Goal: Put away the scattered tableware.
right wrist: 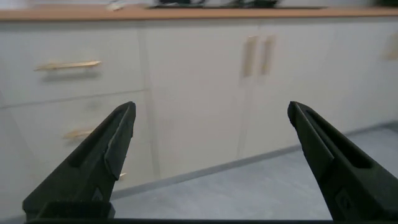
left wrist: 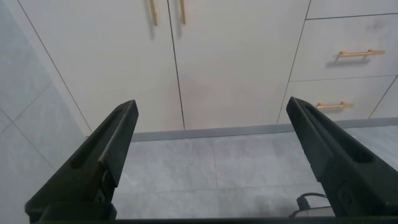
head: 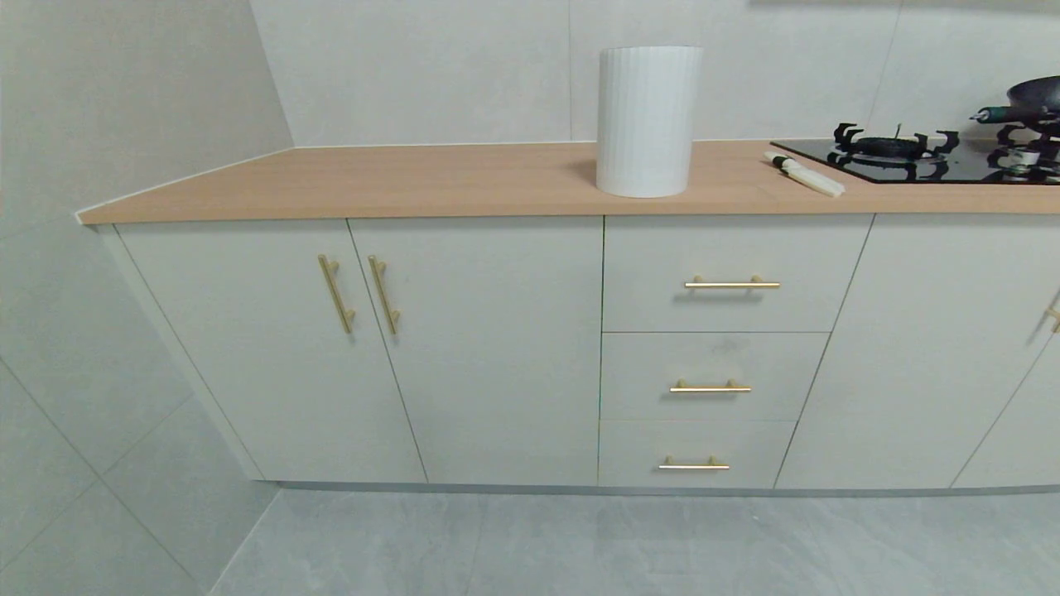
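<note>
Head view is showing a white ribbed canister (head: 648, 120) standing upright on the wooden desk (head: 414, 178); its rim is sitting above the camera's line, so whatever it is holding is staying hidden. A pale slim utensil (head: 803, 174) is lying flat on the desk between the canister and the gas hob (head: 911, 157), close to the hob's edge; its exact kind is hard to make out. A dark pan (head: 1035, 91) is resting on the hob, cut off by the frame edge. Below the desk, three drawers (head: 729, 306) and the cupboard doors (head: 373, 348) are sitting closed, with a grey tiled floor (head: 580, 546) and pale tiled wall (head: 414, 66) around them. The left pincer (left wrist: 210, 106) is hanging low before the cupboards, spread wide and gripping nothing. The right pincer (right wrist: 210, 107) is likewise gaping wide, holding nothing, facing the cupboard fronts.
</note>
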